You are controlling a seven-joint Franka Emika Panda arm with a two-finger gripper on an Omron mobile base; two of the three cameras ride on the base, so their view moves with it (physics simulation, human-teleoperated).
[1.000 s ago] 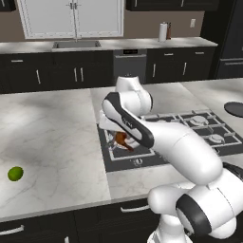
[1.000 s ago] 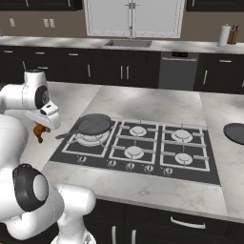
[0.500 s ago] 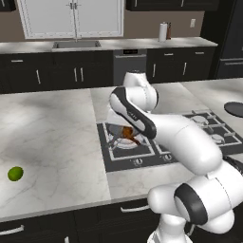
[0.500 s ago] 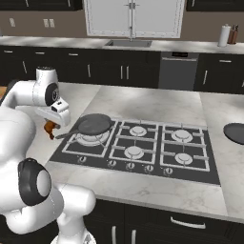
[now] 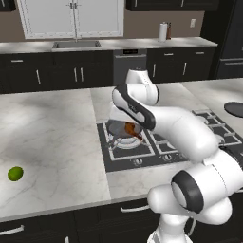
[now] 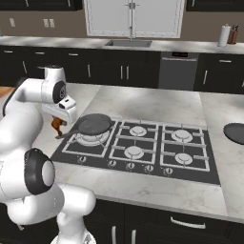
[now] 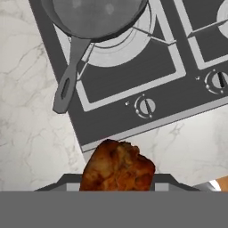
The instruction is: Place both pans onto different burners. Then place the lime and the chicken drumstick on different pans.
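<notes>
Leftmost, small round bright green lime point(image 5: 15, 173) alone on pale marble counter point(image 5: 52, 137). Orange-brown chicken drumstick point(image 7: 117, 168) clamped in two-finger gripper point(image 7: 116, 186), above cooktop's edge; long axis unclear. Mid-grey round frying pan point(image 7: 95, 15) on burner, empty, handle toward counter.

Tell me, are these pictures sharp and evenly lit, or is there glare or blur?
Left base view: soft dark shadow patches on the counter near the lime. Right base view: even light, no glare. Hand view: crisp; faint pale sheen inside the grey pan, drumstick sharp.
</notes>
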